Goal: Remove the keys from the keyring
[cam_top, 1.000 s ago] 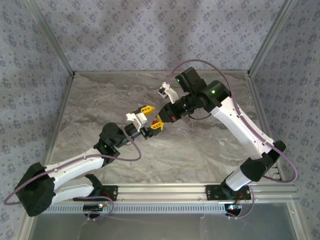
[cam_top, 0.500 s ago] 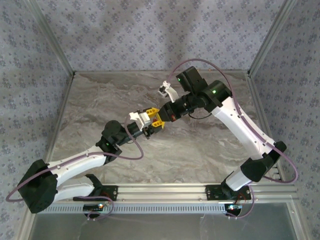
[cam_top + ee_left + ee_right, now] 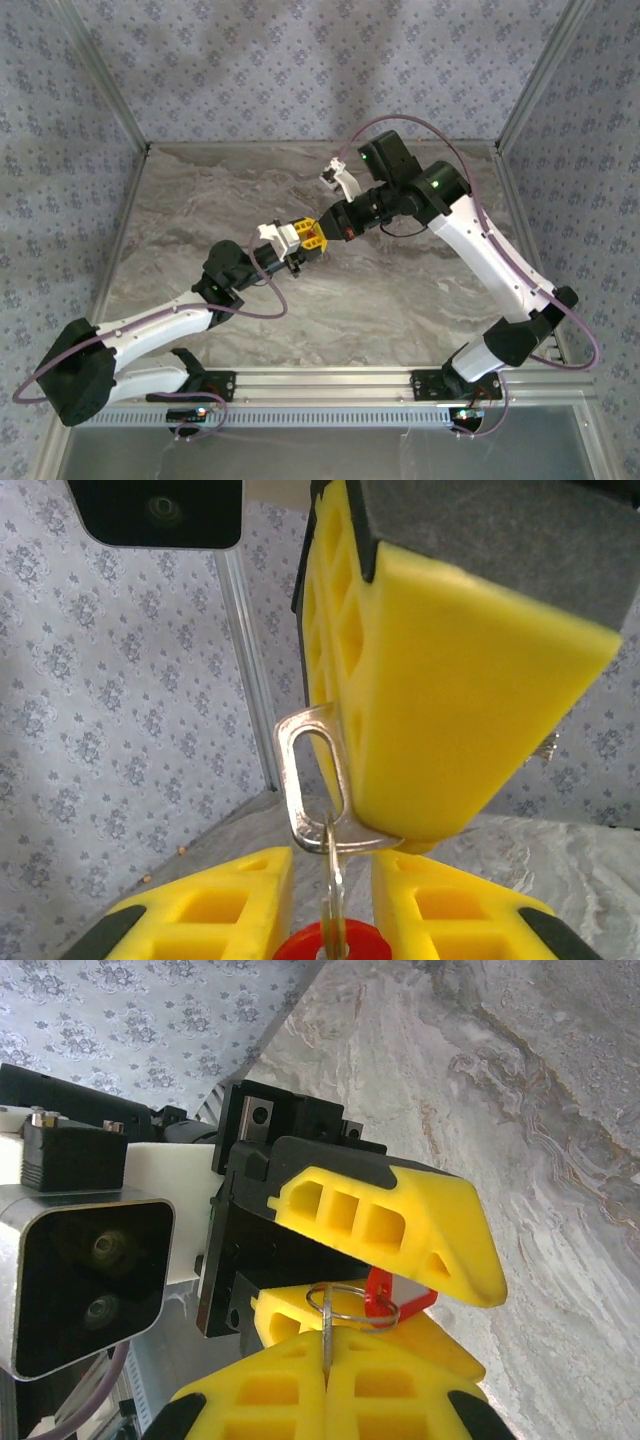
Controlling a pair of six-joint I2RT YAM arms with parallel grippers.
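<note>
Tiny, slippery keyring: right gripper jaws pinch its key, left gripper jaws sit narrow round the red part.

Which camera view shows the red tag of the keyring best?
The right wrist view: the red tag is sharp and near, on its wire ring. The left wrist view catches just its upper edge at the frame's bottom. In the top external view it is too small to tell.
</note>
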